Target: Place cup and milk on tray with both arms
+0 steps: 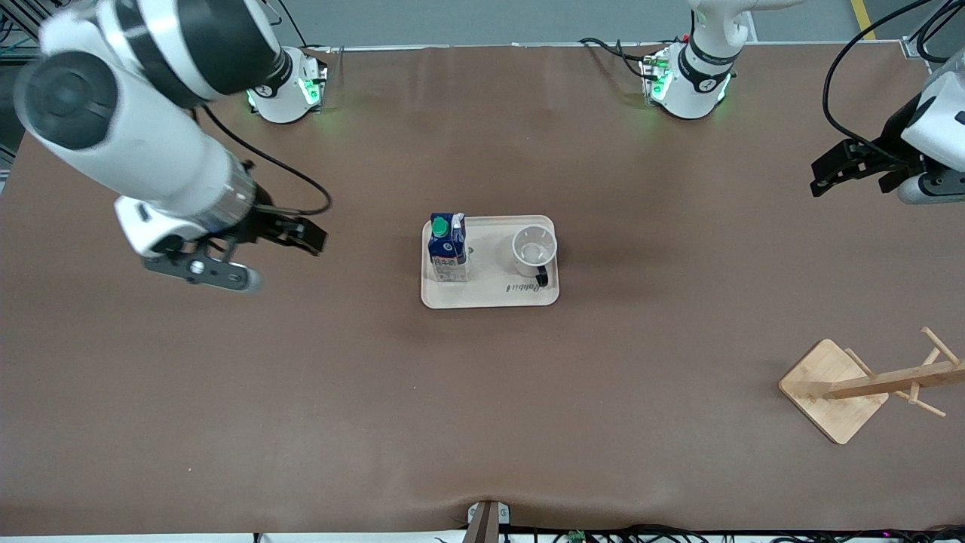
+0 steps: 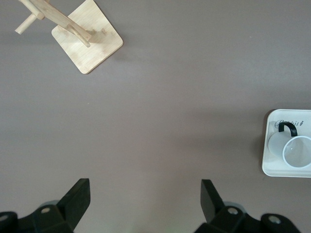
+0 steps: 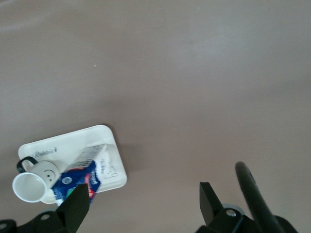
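In the middle of the table lies the cream tray (image 1: 490,290). The dark-blue milk (image 1: 448,249) stands upright on it at the right arm's end. The white cup (image 1: 534,249) stands on it at the left arm's end, its black handle toward the front camera. My right gripper (image 1: 301,232) hangs open and empty over bare table, off the tray toward the right arm's end. My left gripper (image 1: 833,170) hangs open and empty over the table's left-arm end. In the right wrist view the gripper (image 3: 145,199) frames bare table, with the milk (image 3: 77,177), cup (image 3: 31,184) and tray (image 3: 73,141) off to one side. The left wrist view shows the gripper (image 2: 145,194) with cup (image 2: 297,151) and tray (image 2: 272,145) at the edge.
A wooden rack (image 1: 833,388) with a square base and pegs stands near the front camera at the left arm's end, also in the left wrist view as the rack (image 2: 87,41). Brown tabletop (image 1: 482,422) surrounds the tray. Cables run along the table's edges.
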{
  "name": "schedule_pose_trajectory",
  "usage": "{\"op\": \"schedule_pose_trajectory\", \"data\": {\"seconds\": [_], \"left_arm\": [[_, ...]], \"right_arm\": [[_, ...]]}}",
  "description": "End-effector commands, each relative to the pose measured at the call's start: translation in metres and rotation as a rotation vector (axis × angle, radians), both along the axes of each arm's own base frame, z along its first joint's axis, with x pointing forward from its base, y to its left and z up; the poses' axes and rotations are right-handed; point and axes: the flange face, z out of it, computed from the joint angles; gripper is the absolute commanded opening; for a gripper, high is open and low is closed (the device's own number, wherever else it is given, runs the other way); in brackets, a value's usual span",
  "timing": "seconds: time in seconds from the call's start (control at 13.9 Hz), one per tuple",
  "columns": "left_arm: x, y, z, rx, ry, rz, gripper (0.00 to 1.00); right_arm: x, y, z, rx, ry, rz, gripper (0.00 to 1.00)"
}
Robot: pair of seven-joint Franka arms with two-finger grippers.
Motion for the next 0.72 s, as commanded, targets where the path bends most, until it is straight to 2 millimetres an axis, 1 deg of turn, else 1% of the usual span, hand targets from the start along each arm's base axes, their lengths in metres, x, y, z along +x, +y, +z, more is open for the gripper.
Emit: {"op": "schedule_pose_trajectory", "data": {"seconds": [0.0, 0.07, 0.22, 0.29, 0.36, 0.5, 0.58, 0.65], "left_arm": [[-0.002, -0.002, 0.002, 0.001, -0.013, 0.004, 1.00], [-0.002, -0.002, 0.002, 0.001, -0.013, 0.004, 1.00], [-0.002, -0.001, 0.002, 0.001, -0.013, 0.006, 1.00], [-0.002, -0.002, 0.003, 0.001, -0.014, 0.004, 1.00], [-0.002, -0.002, 0.002, 0.001, -0.014, 0.004, 1.00], [-0.002, -0.002, 0.002, 0.002, -0.016, 0.003, 1.00], [-0.002, -0.002, 0.002, 0.000, -0.016, 0.004, 1.00], [-0.002, -0.002, 0.002, 0.000, -0.016, 0.004, 1.00]], "right_arm": [[-0.010, -0.049, 0.006, 0.012, 0.001, 0.041, 1.00], [-0.012, -0.057, 0.007, 0.008, -0.008, 0.033, 1.00], [-0.021, -0.062, 0.007, -0.032, -0.024, 0.039, 1.00], [-0.026, -0.069, 0.007, -0.041, -0.049, 0.036, 1.00], [-0.032, -0.078, 0.003, -0.032, -0.058, 0.041, 1.00], [-0.044, -0.103, -0.004, -0.012, -0.093, 0.083, 1.00], [-0.046, -0.116, -0.007, -0.005, -0.104, 0.105, 1.00], [-0.044, -0.136, -0.008, -0.005, -0.099, 0.125, 1.00]]}}
